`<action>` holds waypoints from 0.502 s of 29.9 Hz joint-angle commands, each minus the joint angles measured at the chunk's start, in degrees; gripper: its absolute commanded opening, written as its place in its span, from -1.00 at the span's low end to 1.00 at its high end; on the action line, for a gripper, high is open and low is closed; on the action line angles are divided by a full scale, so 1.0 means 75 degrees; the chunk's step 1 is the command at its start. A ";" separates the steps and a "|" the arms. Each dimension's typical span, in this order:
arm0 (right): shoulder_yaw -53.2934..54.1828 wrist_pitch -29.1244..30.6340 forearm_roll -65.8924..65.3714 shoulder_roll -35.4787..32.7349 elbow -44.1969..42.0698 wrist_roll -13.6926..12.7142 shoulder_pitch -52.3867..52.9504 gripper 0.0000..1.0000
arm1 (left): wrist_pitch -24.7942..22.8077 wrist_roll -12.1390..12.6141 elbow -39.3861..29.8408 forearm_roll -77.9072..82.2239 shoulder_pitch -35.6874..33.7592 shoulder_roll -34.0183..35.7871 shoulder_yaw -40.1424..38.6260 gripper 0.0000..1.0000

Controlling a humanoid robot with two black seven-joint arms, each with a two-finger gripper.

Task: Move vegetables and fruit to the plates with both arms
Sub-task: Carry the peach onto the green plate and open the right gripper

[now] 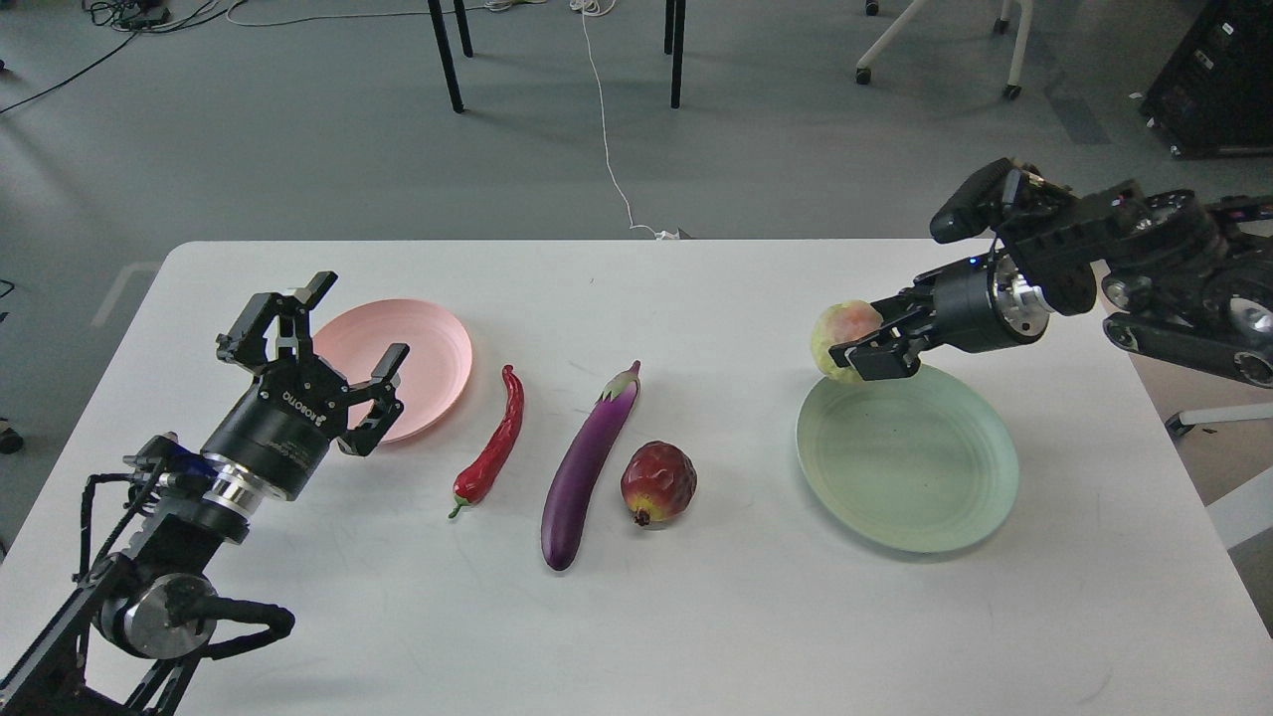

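right black gripper (863, 350) clamps the round pale yellow-green fruit (841, 333) at the matte green plate's (907, 459) 11 o'clock rim; left black gripper (343, 338) gapes wide.

The left gripper (339, 353) has small white letters on its black body, maybe "ROBOTIQ", too blurry to be sure.

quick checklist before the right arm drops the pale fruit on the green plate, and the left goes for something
1. Right gripper shut on pale fruit: ok.
2. Fruit over green plate: not ok, it sits at the far-left rim.
3. Green plate bare: ok.
4. Left gripper open, holding nothing: ok.
5. Pink plate bare: ok where visible; the gripper hides part.
6. Chili, eggplant, dark red fruit apart on table: ok.
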 commanded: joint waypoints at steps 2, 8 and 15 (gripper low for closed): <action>0.0001 -0.0002 -0.0368 -0.0822 0.0295 0.0001 -0.0124 0.03 | 0.0000 0.0001 -0.0037 0.0000 0.0030 -0.0026 0.0010 0.97; 0.0013 -0.0002 -0.0451 -0.0940 0.0143 0.0001 -0.0780 0.07 | 0.0023 0.0012 -0.0072 0.0000 0.0030 -0.0015 0.0011 0.97; 0.0118 -0.0317 -0.0439 -0.0741 -0.0256 0.0001 -0.1285 0.56 | 0.0047 0.0012 -0.0072 0.0000 0.0030 -0.0026 0.0011 0.97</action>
